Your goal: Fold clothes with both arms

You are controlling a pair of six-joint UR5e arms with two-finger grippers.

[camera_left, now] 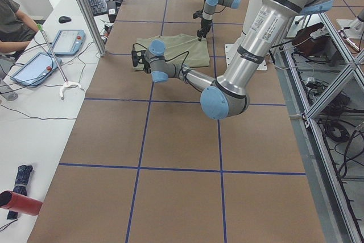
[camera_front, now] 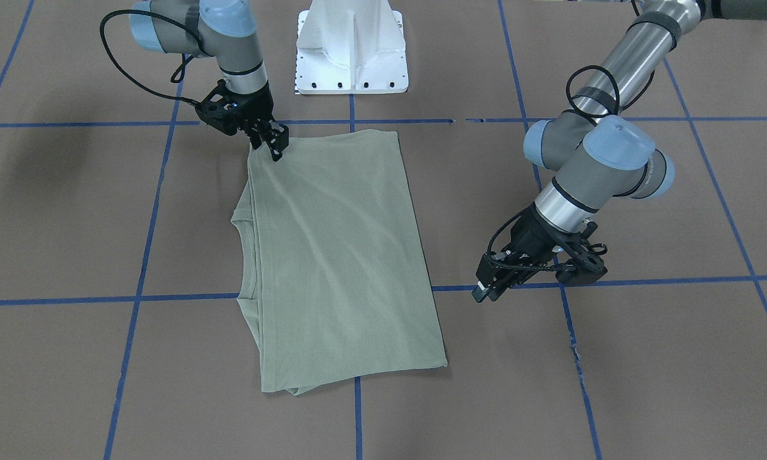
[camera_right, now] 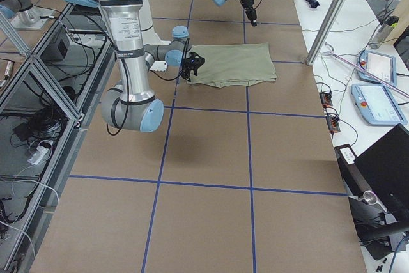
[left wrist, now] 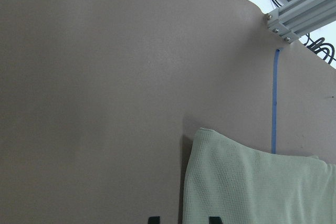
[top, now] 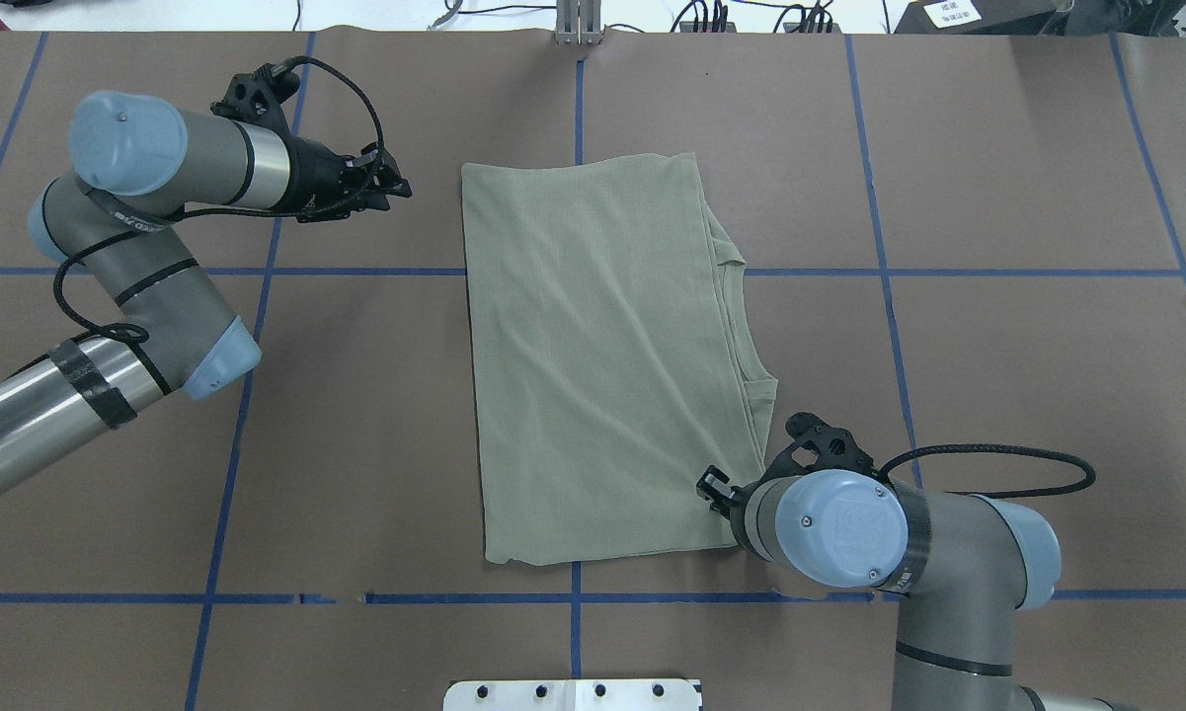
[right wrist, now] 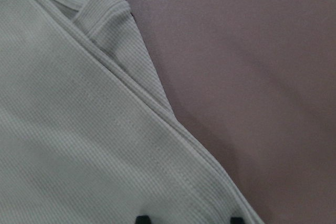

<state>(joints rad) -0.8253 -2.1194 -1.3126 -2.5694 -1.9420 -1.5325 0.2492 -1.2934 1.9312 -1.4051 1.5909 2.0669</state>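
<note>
1. In the middle of the table (camera_front: 613, 383), the sage-green knit shirt (camera_front: 338, 255) lies flat, folded into a long rectangle. Its ribbed collar (camera_front: 246, 255) peeks out along the edge on the robot's right. No sleeve shows loose.

2. The right gripper (camera_front: 274, 144) is down at the shirt's near corner on the robot's right side. In the right wrist view its fingertips (right wrist: 142, 217) stand well apart over the folded side edge. I read it as spread and not yet pinching the cloth.

3. The left gripper (top: 395, 188) hangs over bare table near the far corner on the robot's left, apart from the cloth. Its fingertips (left wrist: 152, 219) show a gap between them with nothing held.

4. Handling, as a judgement:
   - The knit looks light, soft and limp, and soft creases run across the top layer.
   - It will sag and drape from any single hold, and the stacked layers may slide apart if only the upper one is caught.
   - It is not fragile and not slippery, since the ribbed surface should give the pads purchase.

5. Where to hold:
   - Take it at the corners, with each pinch biting through all the layers at the edge.
   - Lift both corners of one short end together so the fold stays square.
   - The collar side is thicker and uneven, so a pinch there needs a wider opening.
</note>
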